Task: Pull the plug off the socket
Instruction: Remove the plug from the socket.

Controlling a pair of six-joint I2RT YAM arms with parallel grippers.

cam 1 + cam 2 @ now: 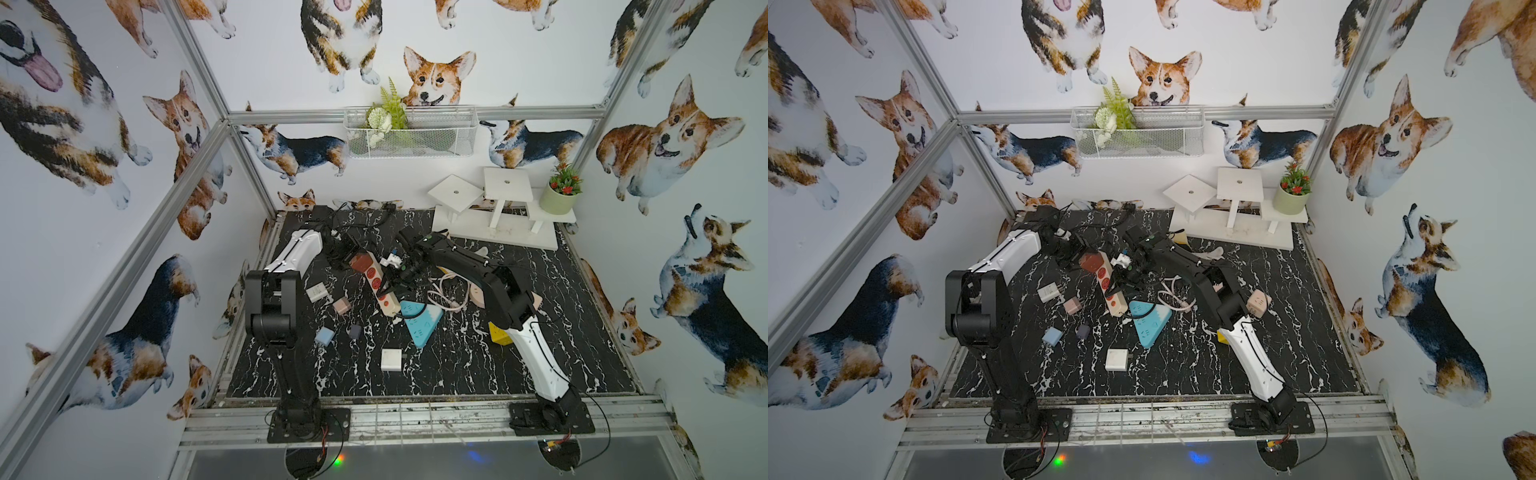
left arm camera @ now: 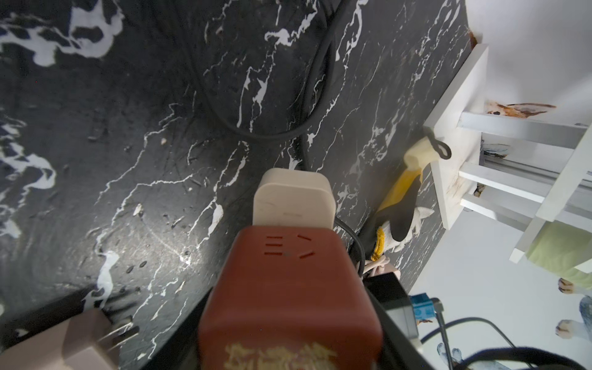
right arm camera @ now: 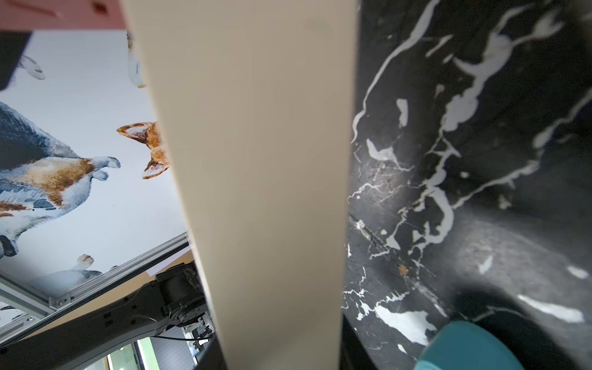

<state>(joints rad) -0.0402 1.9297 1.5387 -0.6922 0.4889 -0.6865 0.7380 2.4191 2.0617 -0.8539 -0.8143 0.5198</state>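
Everywhere corgi-print walls (image 1: 83,257); marbled tabletop (image 1: 457,365) beneath socket strip (image 1: 371,272).

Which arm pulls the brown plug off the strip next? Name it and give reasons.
Left. The brown plug sits between the fingers of the left gripper at the far end of the power strip, though a firm grip can't be confirmed. The right gripper is shut on the strip's middle, bracing it.

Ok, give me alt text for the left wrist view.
A red-brown block with socket slots fills the foreground, a rounded cream block right beyond it. Behind lies a black marbled table with a looping black cable and a white stand.
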